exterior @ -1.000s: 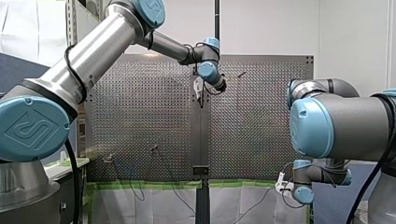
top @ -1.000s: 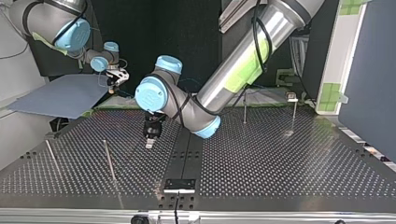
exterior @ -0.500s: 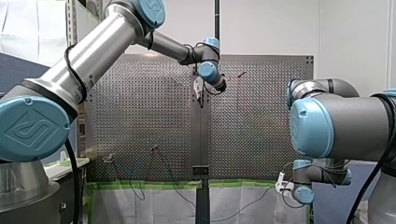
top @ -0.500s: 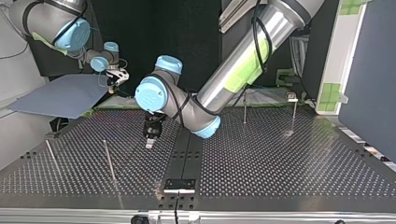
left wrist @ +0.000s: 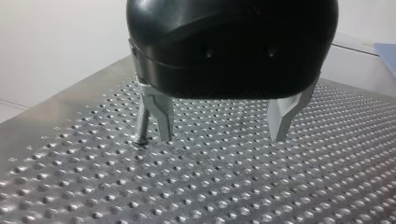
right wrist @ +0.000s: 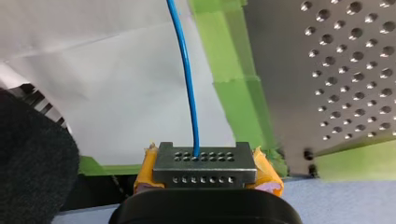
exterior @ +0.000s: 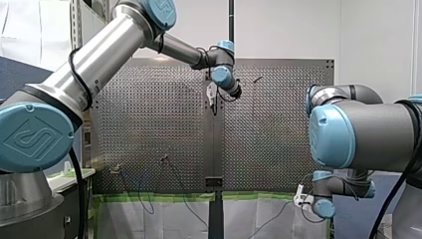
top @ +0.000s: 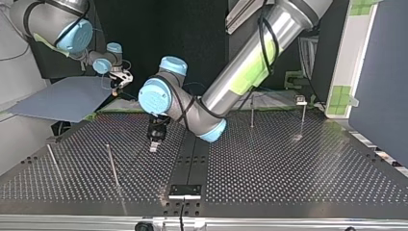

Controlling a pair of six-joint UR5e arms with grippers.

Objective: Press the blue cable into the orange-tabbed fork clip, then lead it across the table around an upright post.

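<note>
In the right wrist view my right gripper (right wrist: 204,161) is shut on the blue cable (right wrist: 185,70), which runs straight ahead from between its yellow-padded fingers. It hangs off the table's near edge at the front view's lower right (exterior: 300,195). My left gripper (left wrist: 219,135) hovers low over the perforated table (left wrist: 233,186) with its metal fingers (left wrist: 158,116) open and nothing between them. A thin upright post (left wrist: 141,125) shows just beside one finger. The fork clip (top: 300,100) stands at the top view's far right.
More upright posts stand on the table (top: 288,168): one near the clip (top: 252,114) and two at the top view's left (top: 112,166) (top: 53,161). Green tape and white sheeting (right wrist: 219,84) line the table's edge. A blue-grey board (top: 62,98) lies beside my right gripper.
My left arm has stayed in place. The slack cable hanging under the table's near edge has swung a little. My right gripper keeps its hold.
</note>
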